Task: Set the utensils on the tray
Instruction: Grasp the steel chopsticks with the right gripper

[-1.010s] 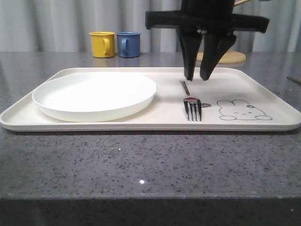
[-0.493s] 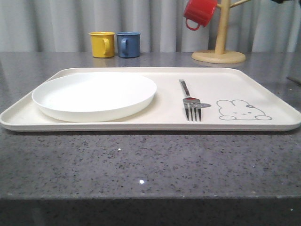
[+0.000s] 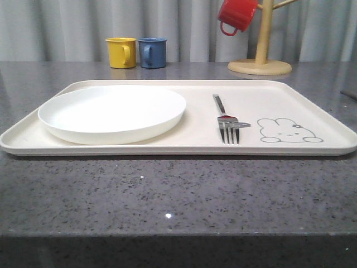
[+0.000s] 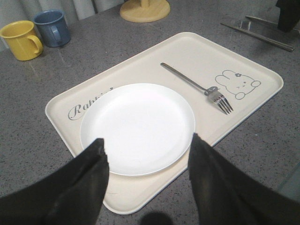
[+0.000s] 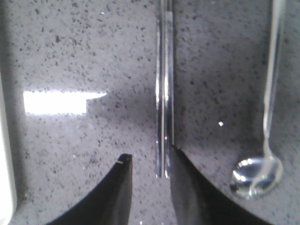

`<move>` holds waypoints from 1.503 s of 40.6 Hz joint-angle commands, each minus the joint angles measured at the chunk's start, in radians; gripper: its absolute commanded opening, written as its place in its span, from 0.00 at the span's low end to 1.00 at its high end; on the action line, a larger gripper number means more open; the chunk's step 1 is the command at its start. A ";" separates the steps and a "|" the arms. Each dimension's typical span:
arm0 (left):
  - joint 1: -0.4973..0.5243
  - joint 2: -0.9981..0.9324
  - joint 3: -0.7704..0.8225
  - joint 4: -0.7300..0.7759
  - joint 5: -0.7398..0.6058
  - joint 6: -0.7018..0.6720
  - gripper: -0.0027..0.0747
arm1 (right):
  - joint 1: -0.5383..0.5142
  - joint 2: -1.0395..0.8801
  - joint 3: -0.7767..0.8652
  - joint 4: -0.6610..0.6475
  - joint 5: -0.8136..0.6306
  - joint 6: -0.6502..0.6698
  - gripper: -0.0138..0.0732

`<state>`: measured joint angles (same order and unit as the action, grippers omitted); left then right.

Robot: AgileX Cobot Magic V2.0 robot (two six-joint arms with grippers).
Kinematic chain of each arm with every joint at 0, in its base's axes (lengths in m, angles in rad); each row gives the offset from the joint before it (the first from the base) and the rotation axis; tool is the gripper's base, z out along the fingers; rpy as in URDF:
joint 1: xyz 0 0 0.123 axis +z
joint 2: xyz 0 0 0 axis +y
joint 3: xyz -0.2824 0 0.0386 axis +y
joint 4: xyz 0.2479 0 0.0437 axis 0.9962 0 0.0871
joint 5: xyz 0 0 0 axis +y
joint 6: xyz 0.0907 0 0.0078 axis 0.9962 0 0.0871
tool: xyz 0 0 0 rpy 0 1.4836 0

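The silver fork lies on the cream tray beside the rabbit drawing, tines toward the near rim. Nothing holds it. The pair of chopsticks lies flat on the grey counter off the tray's right side. My right gripper is open and low over the chopsticks' end, which sits between the fingers, close against one of them. The spoon lies on the counter beside the chopsticks. My left gripper hangs open and empty above the tray's corner near the plate. The fork and chopsticks show there too.
A round white plate fills the tray's left half. Yellow and blue mugs stand at the back. A red mug hangs on a wooden stand behind the tray. The tray's rim edges the right wrist view.
A second ago the right gripper hung open just above the fork's handle in the front view. It has since left that view. The fork stays on the tray.
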<state>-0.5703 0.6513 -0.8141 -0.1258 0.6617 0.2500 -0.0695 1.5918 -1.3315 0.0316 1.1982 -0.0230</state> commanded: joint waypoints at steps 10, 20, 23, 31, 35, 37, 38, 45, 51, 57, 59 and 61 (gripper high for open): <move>-0.007 -0.001 -0.026 -0.016 -0.077 -0.009 0.51 | -0.008 0.029 -0.021 -0.014 -0.121 -0.020 0.44; -0.007 -0.001 -0.026 -0.016 -0.077 -0.009 0.51 | -0.008 0.066 -0.021 -0.042 -0.122 -0.020 0.44; -0.007 -0.001 -0.026 -0.016 -0.077 -0.009 0.51 | -0.008 0.066 -0.021 -0.048 -0.123 -0.020 0.44; -0.007 -0.001 -0.026 -0.016 -0.077 -0.009 0.51 | -0.008 0.066 -0.021 -0.068 -0.129 -0.020 0.44; -0.007 -0.001 -0.026 -0.016 -0.077 -0.009 0.51 | -0.008 0.066 -0.021 -0.068 -0.130 -0.020 0.44; -0.007 -0.001 -0.026 -0.016 -0.077 -0.009 0.51 | -0.008 0.066 -0.021 -0.068 -0.130 -0.020 0.44; -0.007 -0.001 -0.026 -0.016 -0.077 -0.009 0.51 | -0.008 0.066 -0.021 -0.066 -0.130 -0.020 0.44; -0.007 -0.001 -0.026 -0.016 -0.077 -0.009 0.51 | -0.008 0.066 -0.021 -0.060 -0.129 -0.020 0.44; -0.007 -0.001 -0.026 -0.016 -0.077 -0.009 0.51 | -0.008 0.075 -0.021 -0.050 -0.129 -0.020 0.44; -0.007 -0.001 -0.026 -0.016 -0.077 -0.009 0.51 | -0.008 0.097 -0.021 -0.039 -0.105 -0.020 0.44; -0.007 -0.001 -0.026 -0.016 -0.077 -0.009 0.51 | -0.008 0.100 -0.021 -0.039 -0.097 -0.020 0.44; -0.007 -0.001 -0.026 -0.016 -0.077 -0.009 0.51 | -0.008 0.101 -0.022 -0.039 -0.092 -0.020 0.41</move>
<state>-0.5703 0.6513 -0.8127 -0.1258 0.6617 0.2500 -0.0695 1.7238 -1.3315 -0.0111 1.0928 -0.0354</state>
